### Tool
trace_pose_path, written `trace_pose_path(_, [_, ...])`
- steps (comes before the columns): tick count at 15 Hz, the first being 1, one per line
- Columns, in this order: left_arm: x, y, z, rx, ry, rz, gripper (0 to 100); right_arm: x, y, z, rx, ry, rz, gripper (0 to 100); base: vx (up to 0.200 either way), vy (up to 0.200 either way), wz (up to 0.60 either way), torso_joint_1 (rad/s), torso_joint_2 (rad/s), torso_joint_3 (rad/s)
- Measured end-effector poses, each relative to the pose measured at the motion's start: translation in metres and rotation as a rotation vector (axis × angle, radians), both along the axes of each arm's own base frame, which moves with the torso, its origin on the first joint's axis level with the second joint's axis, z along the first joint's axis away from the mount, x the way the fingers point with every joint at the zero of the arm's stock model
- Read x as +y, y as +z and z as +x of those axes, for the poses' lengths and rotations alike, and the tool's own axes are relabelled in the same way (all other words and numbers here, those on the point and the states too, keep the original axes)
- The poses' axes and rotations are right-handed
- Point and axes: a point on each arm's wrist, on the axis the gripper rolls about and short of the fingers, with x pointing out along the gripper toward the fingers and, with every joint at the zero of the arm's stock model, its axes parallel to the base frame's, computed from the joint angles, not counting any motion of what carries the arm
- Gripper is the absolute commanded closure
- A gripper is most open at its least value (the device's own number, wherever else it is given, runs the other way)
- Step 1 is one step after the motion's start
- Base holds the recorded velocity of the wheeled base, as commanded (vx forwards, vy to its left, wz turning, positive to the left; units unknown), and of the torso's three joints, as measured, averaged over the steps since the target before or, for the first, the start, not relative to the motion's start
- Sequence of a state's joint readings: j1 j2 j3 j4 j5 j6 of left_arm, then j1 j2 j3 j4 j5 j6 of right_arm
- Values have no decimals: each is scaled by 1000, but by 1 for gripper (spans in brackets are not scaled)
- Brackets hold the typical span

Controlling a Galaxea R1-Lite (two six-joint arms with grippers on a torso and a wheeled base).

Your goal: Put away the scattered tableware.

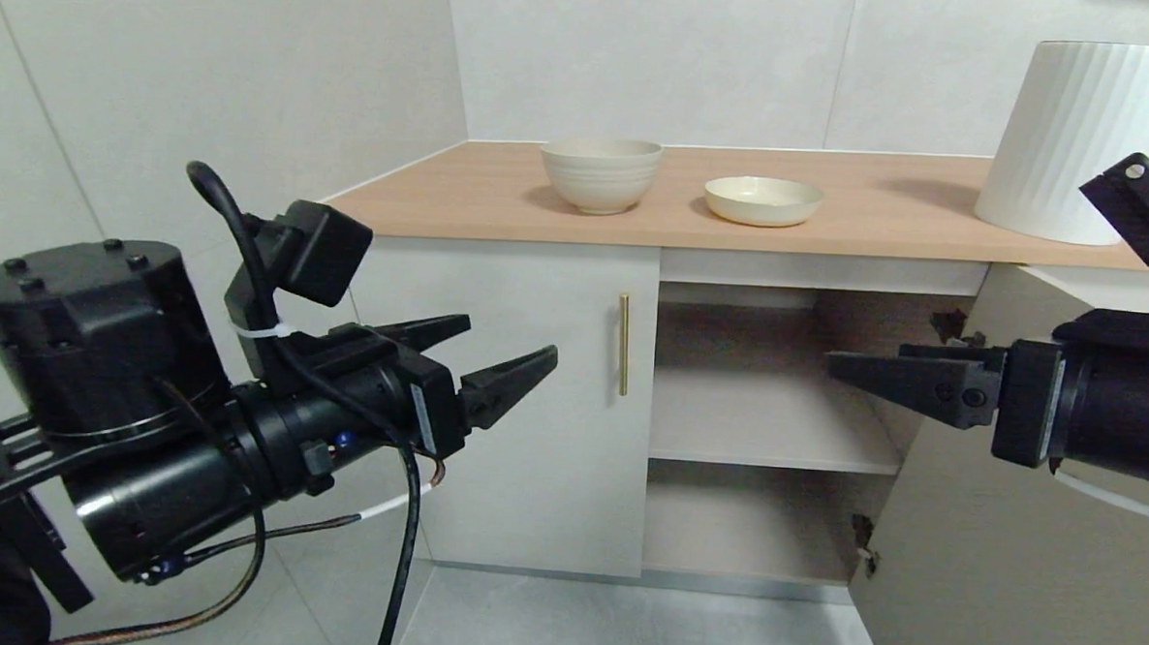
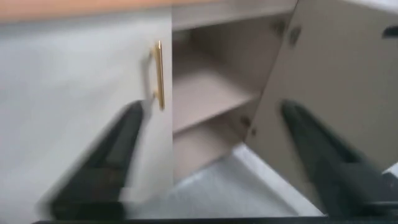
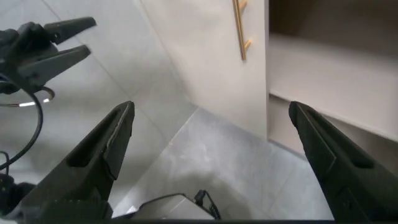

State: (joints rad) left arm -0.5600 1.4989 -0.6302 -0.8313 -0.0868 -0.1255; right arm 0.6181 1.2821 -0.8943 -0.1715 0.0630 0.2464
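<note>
A deep cream bowl (image 1: pixel 601 173) with a ribbed wall stands upright on the wooden bench (image 1: pixel 444 196), and just beside it, towards the robot's right and not touching, sits a shallow cream dish (image 1: pixel 763 200). Farther right on the same bench, well apart from both, stands a tall white ribbed container (image 1: pixel 1087 132), near the front edge. Below the bench the cabinet has its left door (image 1: pixel 522 407) shut, with a slim gold handle (image 1: pixel 622 344) running upright along its inner edge, while the right door (image 1: pixel 943 552) is swung wide open towards the robot. Behind it a pale shelf (image 1: pixel 764 423) splits the inside into an upper and a lower compartment. The left end effector (image 1: pixel 511 339) hangs in front of the shut door, lower than the bench top, its fingers spread apart with nothing between them. The right end effector (image 3: pixel 210 109) is level with the open compartment, beside the open door, pointing across towards the left arm; its two fingers stand wide apart and hold nothing, with the grey floor tiles (image 3: pixel 205 155) below them.
</note>
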Motion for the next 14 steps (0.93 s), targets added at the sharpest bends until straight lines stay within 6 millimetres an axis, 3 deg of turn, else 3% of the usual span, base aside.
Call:
trace_pose_path(7, [4,18,-5,-92,27,-60,0,-5,8,-6,-18,-23,9,0,0,0,0,0,0,0])
trace_pose_path(14, [5,21,-6,-94,24,-61,0,-12,15,-16,-35,-21,22,0,200,0,0,4,2,2])
